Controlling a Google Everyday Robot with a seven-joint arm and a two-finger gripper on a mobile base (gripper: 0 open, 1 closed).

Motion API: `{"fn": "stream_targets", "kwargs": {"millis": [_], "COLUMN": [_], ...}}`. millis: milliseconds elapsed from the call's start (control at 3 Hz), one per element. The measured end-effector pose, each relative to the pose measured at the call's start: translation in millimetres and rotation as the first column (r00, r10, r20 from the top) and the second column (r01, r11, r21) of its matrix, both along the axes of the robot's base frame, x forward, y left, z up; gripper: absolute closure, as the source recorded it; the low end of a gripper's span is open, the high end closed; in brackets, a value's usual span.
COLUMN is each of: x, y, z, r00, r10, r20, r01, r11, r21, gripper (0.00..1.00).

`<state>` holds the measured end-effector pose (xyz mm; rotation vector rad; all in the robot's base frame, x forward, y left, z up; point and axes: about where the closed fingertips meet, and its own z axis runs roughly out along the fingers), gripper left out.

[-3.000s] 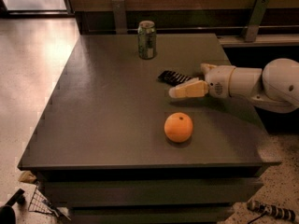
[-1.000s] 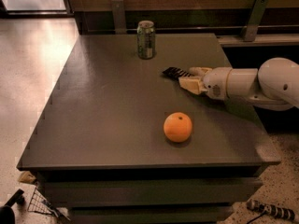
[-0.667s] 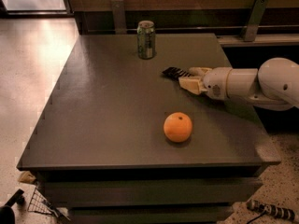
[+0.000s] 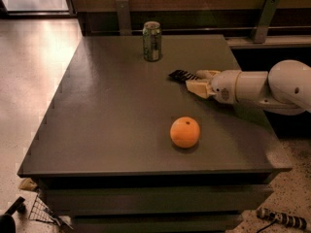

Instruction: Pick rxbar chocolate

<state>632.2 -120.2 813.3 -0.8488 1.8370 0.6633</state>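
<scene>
The rxbar chocolate point(image 4: 181, 75), a small flat black bar with pale stripes, lies on the grey table point(image 4: 107, 110) right of the middle. My gripper point(image 4: 200, 81) reaches in from the right on a white arm point(image 4: 272, 87). Its pale fingers point(image 4: 196, 88) are closed around the bar's right end, which they hide. The bar's left end sticks out and still rests on the table top.
A green drink can point(image 4: 152, 41) stands upright at the back, left of the bar. An orange fruit point(image 4: 184, 132) sits near the front edge, below the gripper. The table's right edge is under the arm. A wire object point(image 4: 43, 211) lies on the floor at the lower left.
Since three seconds ago the gripper has moved slightly down and left onto the bar's end, and its fingers have drawn together. Nothing has moved over the last second.
</scene>
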Motion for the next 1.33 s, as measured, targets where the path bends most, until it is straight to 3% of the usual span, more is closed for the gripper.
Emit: {"fn": "stream_targets", "kwargs": {"millis": [1333], "x": [0.0], "y": [-0.1], "z": [0.5], "r00": [1.0000], "r10": [0.000], "r20": [0.000], "r01": [0.000], "r11": [1.000], "r21": [0.000], "gripper": [1.00]}}
